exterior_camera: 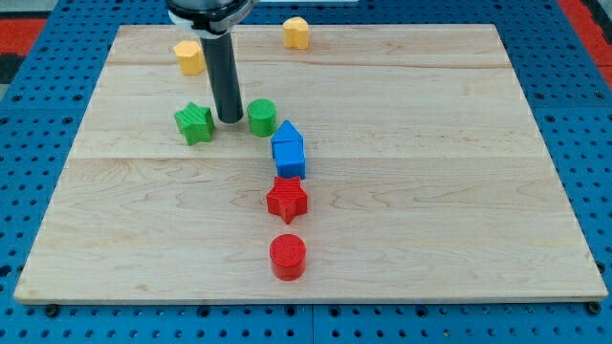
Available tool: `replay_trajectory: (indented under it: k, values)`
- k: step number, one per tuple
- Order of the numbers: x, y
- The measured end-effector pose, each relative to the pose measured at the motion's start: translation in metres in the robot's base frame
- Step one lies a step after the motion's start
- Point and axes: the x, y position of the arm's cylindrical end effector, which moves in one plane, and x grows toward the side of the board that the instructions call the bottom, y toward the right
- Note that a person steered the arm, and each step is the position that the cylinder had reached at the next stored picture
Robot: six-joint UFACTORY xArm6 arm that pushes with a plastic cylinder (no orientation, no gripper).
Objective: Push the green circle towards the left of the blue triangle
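Observation:
The green circle sits on the wooden board, just up and left of the blue triangle. The blue triangle touches a blue cube below it. My tip is down on the board between the green star on its left and the green circle on its right, very close to the circle's left side.
A red star lies below the blue cube, and a red circle below that. Two yellow blocks stand near the view's top, one left of the rod and one at the board's top edge.

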Motion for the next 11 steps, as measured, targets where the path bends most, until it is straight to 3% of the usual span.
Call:
replay_trajectory:
  k: [2,8,11]
  values:
    - [0.012,-0.077]
    - [-0.042,0.107]
    - [-0.021,0.065]
